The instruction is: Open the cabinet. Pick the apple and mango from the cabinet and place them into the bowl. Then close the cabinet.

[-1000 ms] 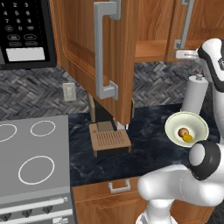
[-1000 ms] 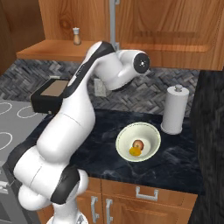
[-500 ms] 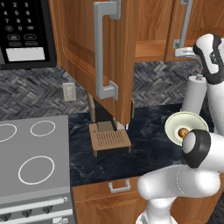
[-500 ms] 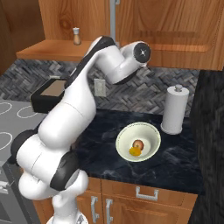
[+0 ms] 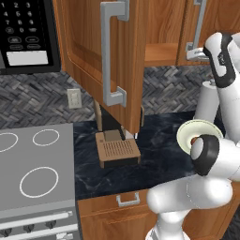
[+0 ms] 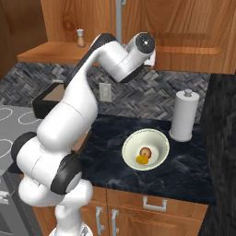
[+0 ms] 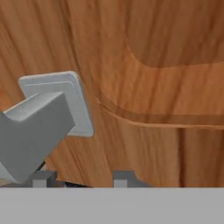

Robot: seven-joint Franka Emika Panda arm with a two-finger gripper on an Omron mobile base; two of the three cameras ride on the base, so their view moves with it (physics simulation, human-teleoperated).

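Bowl: the bowl (image 6: 145, 148) sits on the dark counter near the front, beside the paper towel roll (image 6: 183, 115).
Fruit: the apple (image 6: 146, 152) and the mango (image 6: 142, 159) both lie in it, touching, so the picking and placing look finished.
Cabinet: the cabinet (image 5: 161, 30) is open; its left door (image 5: 98, 56) swings out over the counter and the shelf inside shows bare wood.
Gripper: the gripper (image 7: 83, 178) is up against a wooden door next to a grey handle (image 7: 41, 127); I cannot tell whether the jaws hold it.
Left to do: closing the cabinet.
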